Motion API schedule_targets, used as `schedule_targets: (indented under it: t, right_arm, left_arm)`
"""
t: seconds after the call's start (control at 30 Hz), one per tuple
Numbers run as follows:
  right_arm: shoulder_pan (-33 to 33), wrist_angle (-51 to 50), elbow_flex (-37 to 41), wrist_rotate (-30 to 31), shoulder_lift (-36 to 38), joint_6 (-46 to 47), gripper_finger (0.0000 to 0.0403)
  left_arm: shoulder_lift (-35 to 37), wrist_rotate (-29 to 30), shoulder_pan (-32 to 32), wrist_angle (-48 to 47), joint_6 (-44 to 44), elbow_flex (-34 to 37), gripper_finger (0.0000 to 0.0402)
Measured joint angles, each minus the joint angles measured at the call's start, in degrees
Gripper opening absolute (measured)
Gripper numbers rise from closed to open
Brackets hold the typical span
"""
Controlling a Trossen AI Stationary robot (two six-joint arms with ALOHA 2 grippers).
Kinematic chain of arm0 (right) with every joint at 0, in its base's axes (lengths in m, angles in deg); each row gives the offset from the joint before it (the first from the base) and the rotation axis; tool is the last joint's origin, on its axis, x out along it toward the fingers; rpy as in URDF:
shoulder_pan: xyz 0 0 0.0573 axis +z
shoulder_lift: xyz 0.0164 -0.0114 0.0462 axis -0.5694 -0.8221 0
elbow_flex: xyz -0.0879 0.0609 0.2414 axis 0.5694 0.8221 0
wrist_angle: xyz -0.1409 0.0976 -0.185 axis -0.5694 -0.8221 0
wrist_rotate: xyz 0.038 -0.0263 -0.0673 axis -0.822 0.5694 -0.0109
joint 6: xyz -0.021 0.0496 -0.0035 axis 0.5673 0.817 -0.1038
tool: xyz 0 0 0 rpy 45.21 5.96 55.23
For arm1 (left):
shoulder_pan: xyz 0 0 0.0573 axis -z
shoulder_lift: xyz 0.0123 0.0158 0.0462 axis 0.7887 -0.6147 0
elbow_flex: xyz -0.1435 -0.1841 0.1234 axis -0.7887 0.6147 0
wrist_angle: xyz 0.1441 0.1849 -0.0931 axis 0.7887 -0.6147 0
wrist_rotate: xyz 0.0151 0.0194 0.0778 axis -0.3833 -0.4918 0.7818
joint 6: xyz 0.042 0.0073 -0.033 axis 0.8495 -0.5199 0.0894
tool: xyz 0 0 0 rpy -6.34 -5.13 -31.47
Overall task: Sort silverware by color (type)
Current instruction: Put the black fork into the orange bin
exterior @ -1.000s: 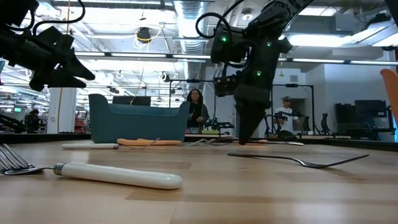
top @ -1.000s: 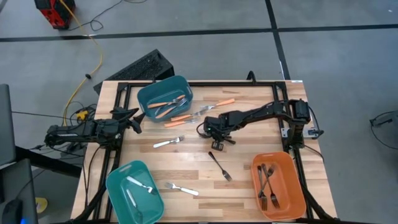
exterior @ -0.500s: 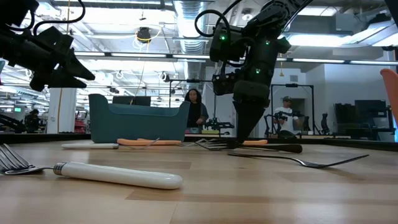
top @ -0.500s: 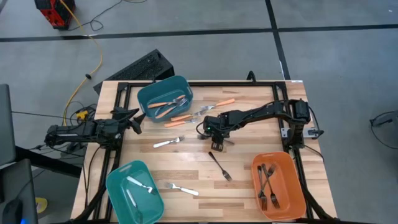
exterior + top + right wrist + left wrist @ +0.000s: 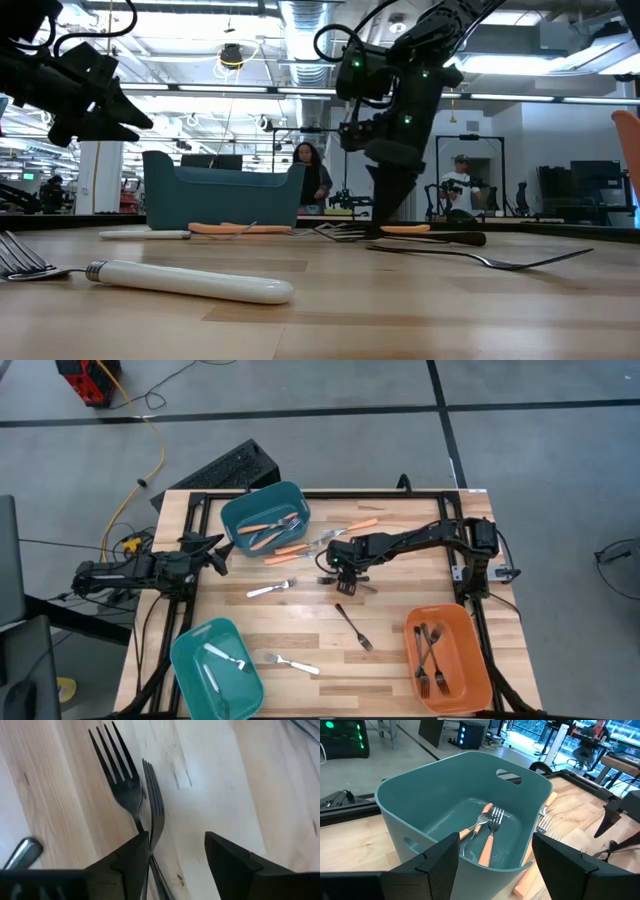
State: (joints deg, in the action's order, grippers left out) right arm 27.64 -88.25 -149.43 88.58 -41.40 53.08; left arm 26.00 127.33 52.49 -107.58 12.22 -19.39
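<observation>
My right gripper stands open at mid-table, pointing steeply down. Two black forks lie crossed on the wood just under it, and their handles run beneath one finger. One dark handle rests flat on the table. A third black fork lies nearer the front. My left gripper waits open at the table's left edge, facing the far teal bin, which holds orange-handled forks. My right gripper's one finger covers the place where the two black forks' handles cross. Whether it touches them I cannot tell. Both forks lie flat on the table.
An orange bin at the near right holds black forks. A teal bin at the near left holds a white fork. Loose on the wood are orange-handled forks and white-handled forks.
My right gripper has opened over the middle of the table. A black fork's handle that did not show beside its fingers before now lies flat on the wood there.
</observation>
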Motion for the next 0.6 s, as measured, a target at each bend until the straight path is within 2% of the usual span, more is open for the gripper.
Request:
schedule_targets:
  t: [0.6]
  right_arm:
    - [0.48,2.84,-0.04,-0.04,-0.66,-1.87,0.0208]
  left_arm:
    - [0.00,0.25,0.02,-0.09,-0.02,0.00,0.0235]
